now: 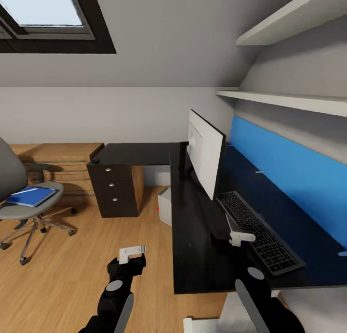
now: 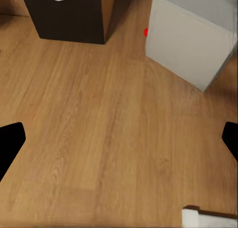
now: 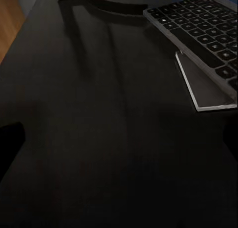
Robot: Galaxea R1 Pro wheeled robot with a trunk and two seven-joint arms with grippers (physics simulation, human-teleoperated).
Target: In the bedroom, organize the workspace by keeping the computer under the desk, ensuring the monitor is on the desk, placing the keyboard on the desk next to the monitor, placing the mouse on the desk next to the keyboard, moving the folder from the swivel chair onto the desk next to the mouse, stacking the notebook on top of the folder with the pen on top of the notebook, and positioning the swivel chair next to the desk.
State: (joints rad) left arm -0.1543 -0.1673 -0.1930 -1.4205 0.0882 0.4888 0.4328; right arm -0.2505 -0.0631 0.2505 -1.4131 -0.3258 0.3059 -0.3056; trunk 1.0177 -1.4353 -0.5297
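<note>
My right pincer (image 1: 241, 236) hangs over the black desk (image 1: 193, 236) beside the keyboard (image 1: 260, 232), fingers spread, holding nothing. My left pincer (image 1: 131, 254) hangs open and empty over the floor. The monitor (image 1: 206, 152) stands on the desk, the computer (image 1: 165, 206) beneath. The folder (image 1: 31, 196) lies on the swivel chair (image 1: 19, 198), far left.

Both arms were glossy black, built of rounded segments, each with a flat grey disc set into a joint near the wrist. The left claw (image 1: 131, 252) had a pale, whitish blocky bracket on a black housing; the right claw (image 1: 241, 237) carried a similar white bracket. A white part showed low between the arms, perhaps a leg of the desk, though it was cut off.
</note>
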